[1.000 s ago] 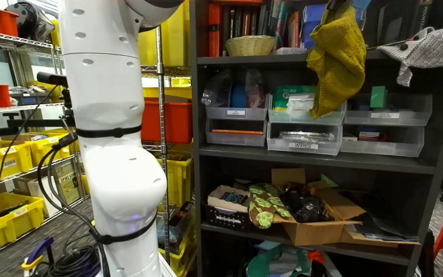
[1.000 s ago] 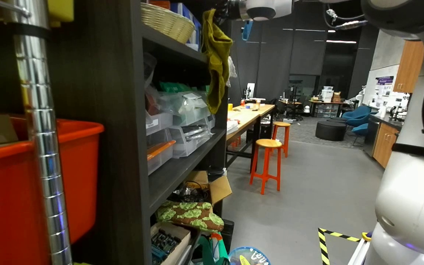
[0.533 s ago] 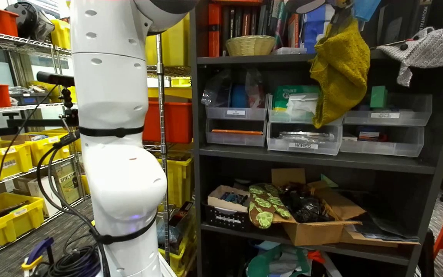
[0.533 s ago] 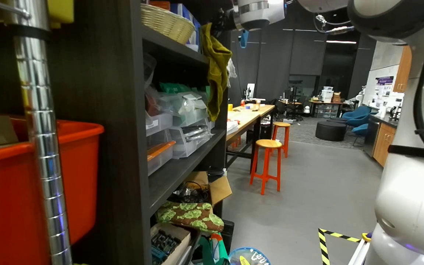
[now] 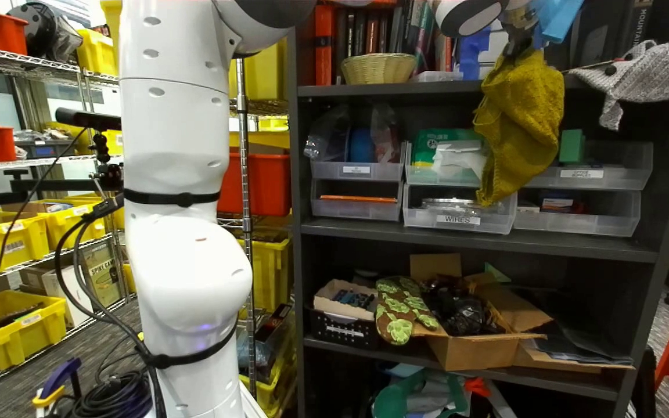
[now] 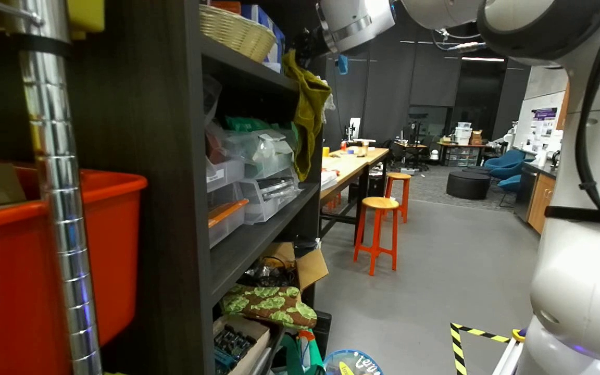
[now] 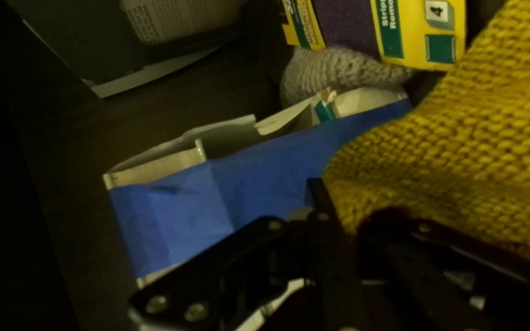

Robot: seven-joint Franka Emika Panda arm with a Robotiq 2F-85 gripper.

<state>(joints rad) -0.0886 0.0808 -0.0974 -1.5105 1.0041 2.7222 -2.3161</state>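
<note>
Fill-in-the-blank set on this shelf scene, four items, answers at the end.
1. The knitted cloth gripped by the fingers is coloured ____.
2. In the wrist view, the box beside the fingers has a long side coloured ____.
3. In an exterior view, the label on the lower middle clear bin reads ____.
4. The wicker basket stands on a shelf that is ____ the one holding that bin.

Missing words: yellow; blue; WIRES; above.

In an exterior view we record: dark wall (image 6: 388, 78), one o'clock; blue chairs (image 6: 507, 160), three; grey floor (image 6: 430, 276), four.
</note>
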